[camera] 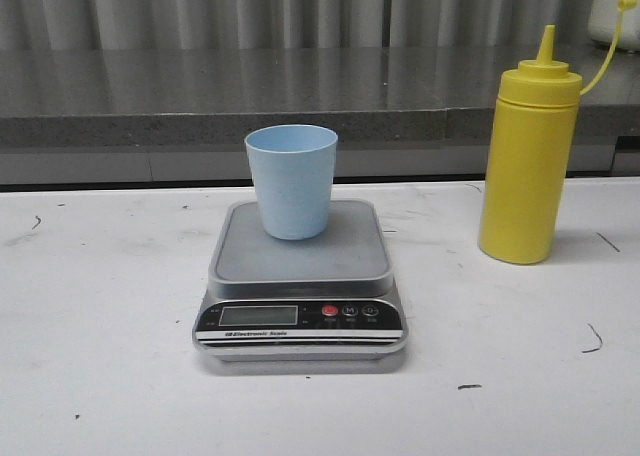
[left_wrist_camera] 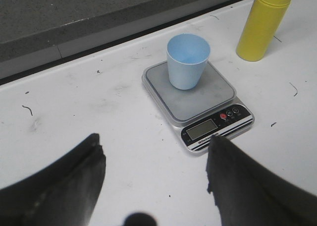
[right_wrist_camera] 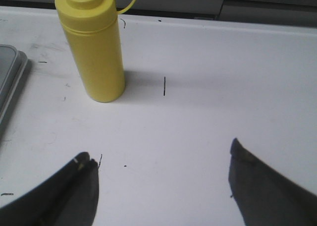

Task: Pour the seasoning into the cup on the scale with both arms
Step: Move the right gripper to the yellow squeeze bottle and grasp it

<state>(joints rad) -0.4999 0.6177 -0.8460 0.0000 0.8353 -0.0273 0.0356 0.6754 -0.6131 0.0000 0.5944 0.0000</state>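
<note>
I see the tall yellow plastic squeeze bottle of seasoning [camera: 528,166] standing upright on the white table [camera: 100,356], its long axis vertical and its pointed nozzle aimed straight up, with the thin yellow cap strap [camera: 607,48] curving off to the right of the nozzle in the front view. It stands to the right of the flat digital kitchen scale [camera: 300,286], apart from it. On the scale's grey steel platform, toward the back edge, sits the small pale blue plastic cup [camera: 291,180], upright, mouth open upward; from my left wrist camera I can look down into it and its blue inside looks empty. The scale's black front panel faces me, with the LCD display [camera: 258,315] to the left of one red and two dark buttons; I can't read anything on the display. My left gripper [left_wrist_camera: 156,174] hangs over bare table in front of the scale, its dark fingers [left_wrist_camera: 247,186] spread wide, grasping nothing and touching nothing. My right gripper [right_wrist_camera: 163,186] is likewise over bare table near the bottle, fingers [right_wrist_camera: 267,191] wide apart and empty, the bottle ahead of the left finger and not in contact with it.
</note>
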